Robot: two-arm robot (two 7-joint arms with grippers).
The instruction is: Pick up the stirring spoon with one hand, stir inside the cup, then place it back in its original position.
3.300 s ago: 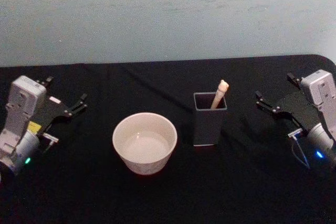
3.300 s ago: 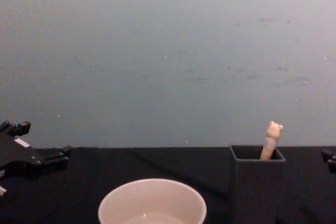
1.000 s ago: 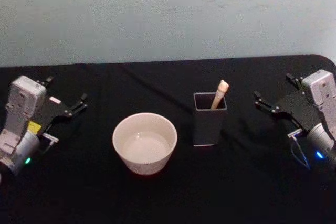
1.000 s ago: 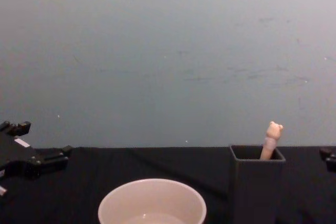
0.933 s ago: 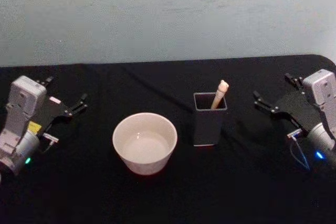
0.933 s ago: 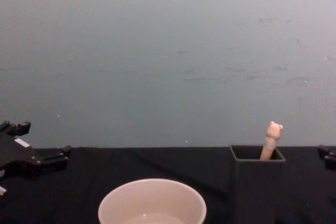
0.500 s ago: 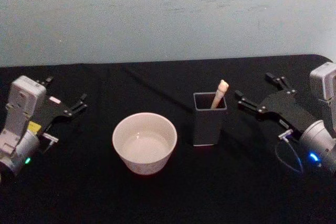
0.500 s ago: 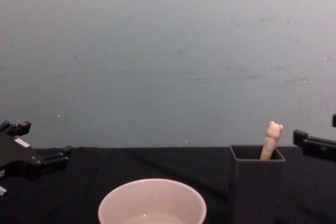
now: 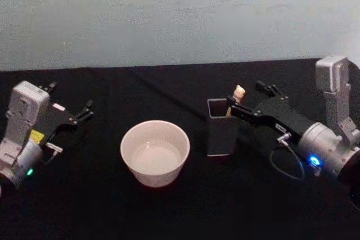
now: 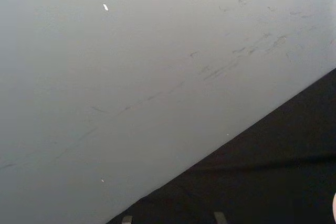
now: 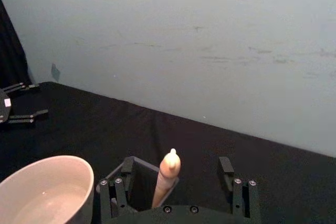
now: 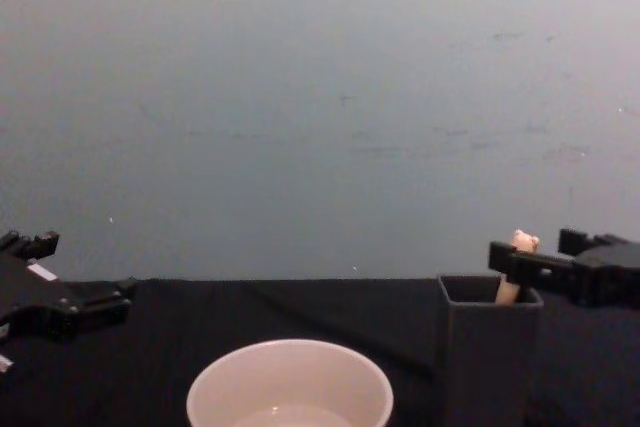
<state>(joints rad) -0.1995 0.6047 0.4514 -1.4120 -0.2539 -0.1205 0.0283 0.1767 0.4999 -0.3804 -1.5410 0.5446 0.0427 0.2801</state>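
The stirring spoon (image 9: 239, 92) is seated in the tall dark grey holder (image 9: 221, 133), with its bear-head knob projecting above the rim. The holder is located just to the right of the cream-white cup (image 9: 154, 177) on the black table (image 9: 169, 212). The right gripper (image 9: 245, 95) is positioned at the knob, approached from the right. Its fingers are spread apart, one on each side of the handle, and no contact is made. The left gripper (image 9: 71, 95) is held at the far left, well apart from the cup, with its fingers apart and nothing between them.
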